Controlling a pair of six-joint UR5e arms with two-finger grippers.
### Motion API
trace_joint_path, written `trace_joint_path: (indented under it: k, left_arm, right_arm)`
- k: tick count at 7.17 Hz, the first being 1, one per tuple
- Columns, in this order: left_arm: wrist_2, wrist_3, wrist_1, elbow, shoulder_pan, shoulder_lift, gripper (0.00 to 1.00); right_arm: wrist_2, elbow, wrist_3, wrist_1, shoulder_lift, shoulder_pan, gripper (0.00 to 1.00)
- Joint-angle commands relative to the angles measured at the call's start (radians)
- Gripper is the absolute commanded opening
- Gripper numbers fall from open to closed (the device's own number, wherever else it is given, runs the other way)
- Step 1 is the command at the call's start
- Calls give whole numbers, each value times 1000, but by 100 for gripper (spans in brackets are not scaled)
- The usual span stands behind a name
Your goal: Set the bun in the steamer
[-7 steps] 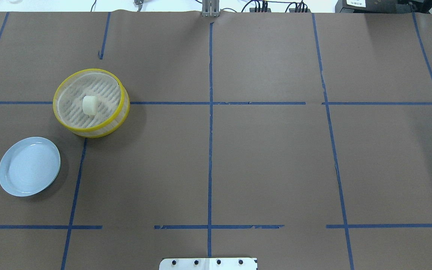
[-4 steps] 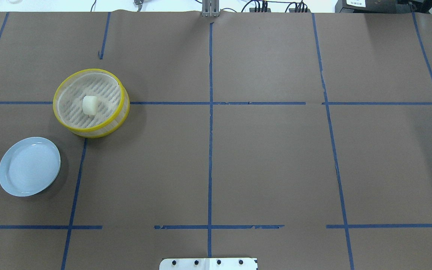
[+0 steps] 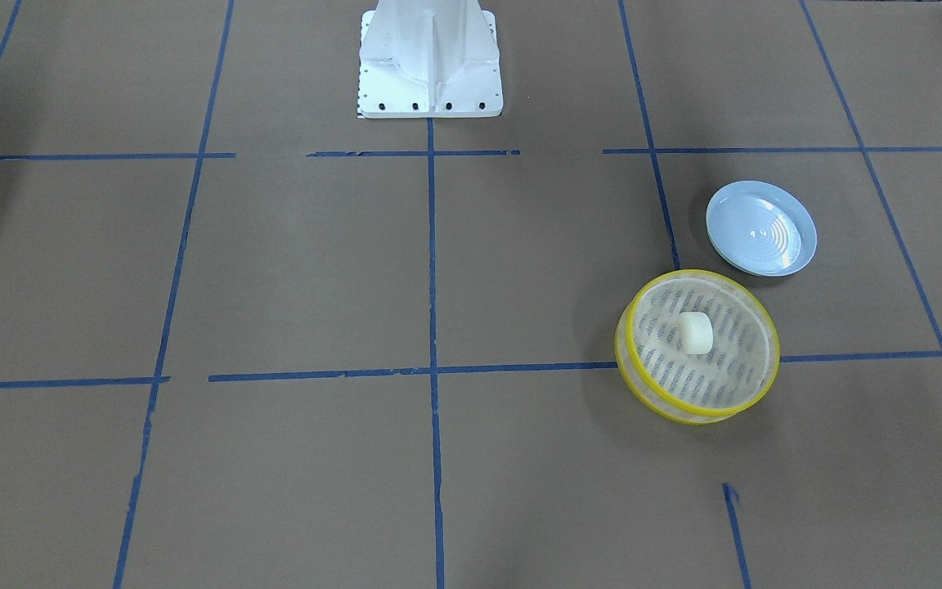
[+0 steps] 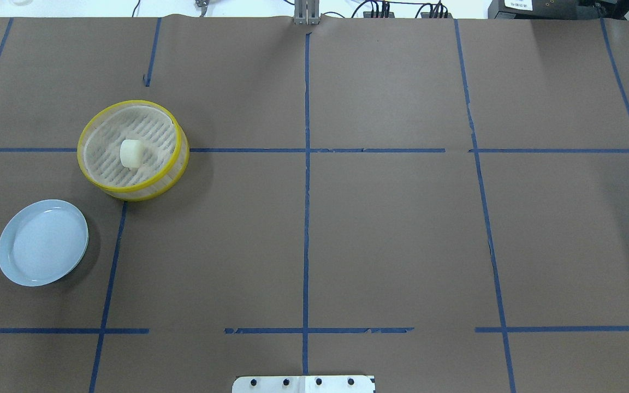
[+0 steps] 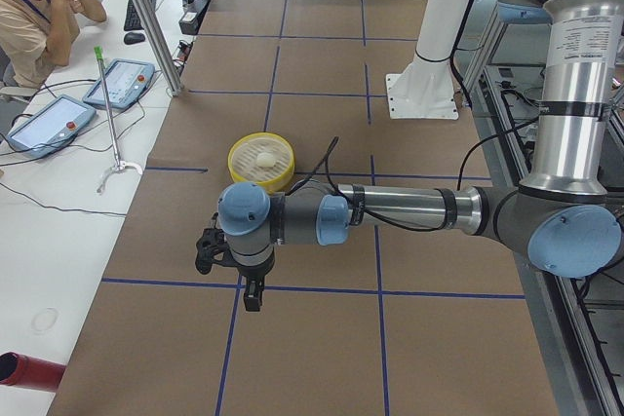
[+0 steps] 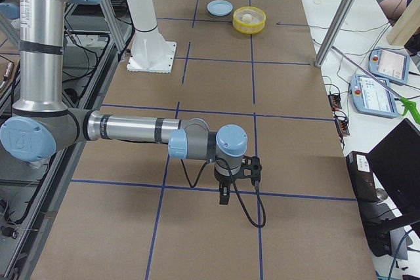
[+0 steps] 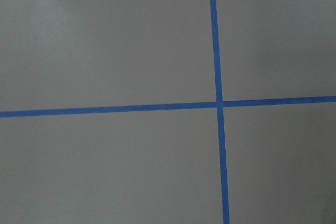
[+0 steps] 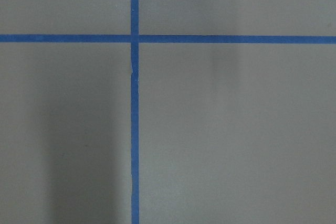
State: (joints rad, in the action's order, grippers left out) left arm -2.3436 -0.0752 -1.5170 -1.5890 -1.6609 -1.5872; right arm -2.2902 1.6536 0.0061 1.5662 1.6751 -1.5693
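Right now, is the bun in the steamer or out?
In. The bun sits on the steamer's slatted floor inside the yellow rim, in overhead and front-facing views; the blue plate is bare.

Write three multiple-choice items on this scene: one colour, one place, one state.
1. The plate is: A. red B. pale blue C. green
2. The bun sits: A. on the plate B. in the steamer C. beside the steamer
3. The plate is: A. empty B. upside down C. stacked on the steamer

Key: 1 B, it shows pale blue against the brown cover. 2 B, it lies on the slatted floor inside the yellow rim. 3 A, it stands right side up with nothing on it.
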Motion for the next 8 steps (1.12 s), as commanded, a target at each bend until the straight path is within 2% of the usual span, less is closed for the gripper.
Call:
trace_joint_path:
  k: [1,2,8]
  left_arm:
    - [3,23,7,-32,-2,12,100]
    - [0,20,1,-84,0,57,100]
    - [0,9,-32,-103,4,93,100]
  right_arm:
    - [0,0,0,0,0,0,100]
    - [0,0,0,0,0,0,100]
    - [0,0,0,0,0,0,100]
